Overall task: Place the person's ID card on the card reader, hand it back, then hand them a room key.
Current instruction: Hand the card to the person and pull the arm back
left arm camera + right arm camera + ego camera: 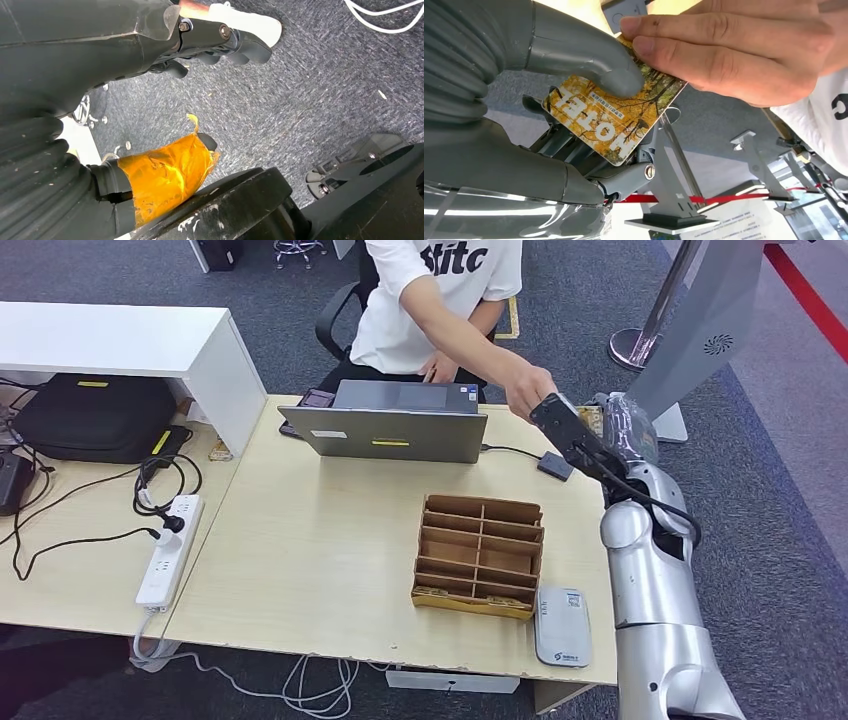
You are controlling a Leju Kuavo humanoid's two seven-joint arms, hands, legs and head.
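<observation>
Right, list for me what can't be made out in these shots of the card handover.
- Head view: the HOTEL card's face is hidden behind the right hand and the person's hand.
- Right wrist view: one end of the HOTEL card is covered by the person's fingers, and its small print is too fine to read.
- Head view: the contents of the cardboard organizer are hidden by its dividers.
- Head view: the card reader label is too small.

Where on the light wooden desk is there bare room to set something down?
The widest bare patch lies between the power strip, the laptop and the cardboard organizer. A bare strip also runs along the desk's near edge. The right end is crowded: card reader, organizer.
</observation>
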